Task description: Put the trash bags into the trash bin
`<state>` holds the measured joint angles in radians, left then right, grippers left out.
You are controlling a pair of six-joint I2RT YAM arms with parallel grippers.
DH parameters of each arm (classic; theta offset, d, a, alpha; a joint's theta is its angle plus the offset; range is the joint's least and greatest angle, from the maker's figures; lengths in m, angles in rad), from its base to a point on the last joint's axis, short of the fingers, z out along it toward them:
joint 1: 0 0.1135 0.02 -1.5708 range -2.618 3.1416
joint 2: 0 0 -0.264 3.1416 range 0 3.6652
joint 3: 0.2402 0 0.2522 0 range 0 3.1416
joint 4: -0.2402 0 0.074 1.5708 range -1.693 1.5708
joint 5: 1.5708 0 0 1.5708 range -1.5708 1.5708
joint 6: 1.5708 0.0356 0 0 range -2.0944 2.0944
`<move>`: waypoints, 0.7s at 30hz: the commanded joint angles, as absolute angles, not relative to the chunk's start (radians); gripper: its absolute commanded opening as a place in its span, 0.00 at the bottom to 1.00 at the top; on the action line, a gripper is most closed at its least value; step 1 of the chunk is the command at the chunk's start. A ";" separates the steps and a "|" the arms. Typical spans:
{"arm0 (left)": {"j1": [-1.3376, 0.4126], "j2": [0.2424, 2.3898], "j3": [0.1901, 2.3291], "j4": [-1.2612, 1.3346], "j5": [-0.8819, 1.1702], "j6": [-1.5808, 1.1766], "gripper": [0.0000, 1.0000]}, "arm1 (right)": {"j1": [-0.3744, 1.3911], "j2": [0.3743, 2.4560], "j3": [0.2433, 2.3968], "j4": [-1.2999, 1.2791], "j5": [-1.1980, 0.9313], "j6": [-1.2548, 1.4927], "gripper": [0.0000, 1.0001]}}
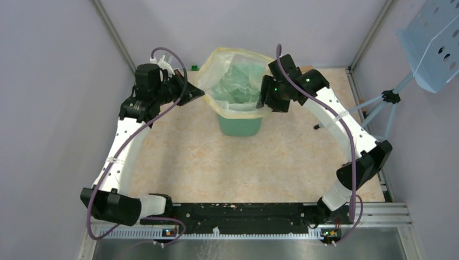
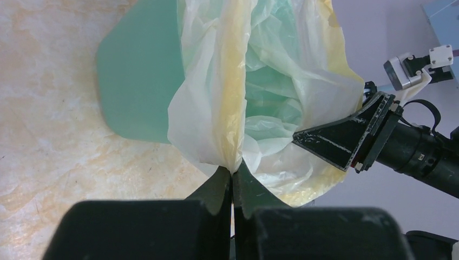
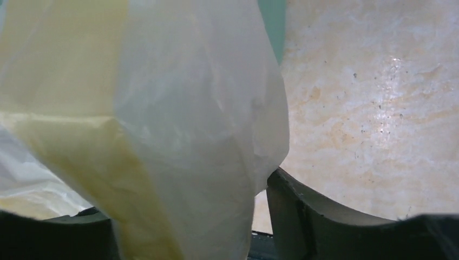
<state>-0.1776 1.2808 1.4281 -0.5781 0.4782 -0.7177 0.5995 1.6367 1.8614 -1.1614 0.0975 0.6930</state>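
Note:
The mint-green trash bin point(image 1: 238, 125) stands at the back middle of the table. The pale-yellow trash bag point(image 1: 234, 81) sits in its mouth, its yellower rim spread wide above and over the bin's edge. My left gripper point(image 1: 197, 95) is at the bag's left rim. In the left wrist view it point(image 2: 233, 172) is shut on a fold of the bag point(image 2: 216, 97) beside the bin's wall point(image 2: 141, 81). My right gripper point(image 1: 266, 100) is at the right rim. In the right wrist view its jaws point(image 3: 184, 200) stand apart with the bag point(image 3: 178, 108) hanging between them.
A tripod point(image 1: 387, 97) carrying a blue perforated panel point(image 1: 433, 43) stands at the right, with a foot on the tabletop. Grey walls close in the left, back and right. A small green object point(image 1: 194, 67) lies behind the bin. The marbled tabletop point(image 1: 243, 168) lies in front.

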 commanded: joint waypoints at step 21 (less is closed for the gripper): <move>-0.171 1.397 1.524 -0.401 0.498 -0.744 0.00 | 0.616 1.912 2.259 -1.068 0.046 0.706 0.25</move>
<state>-0.1776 1.3659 1.4738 -0.5056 0.5003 -0.7345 0.6086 1.8500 2.1960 -1.1095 0.0017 0.7387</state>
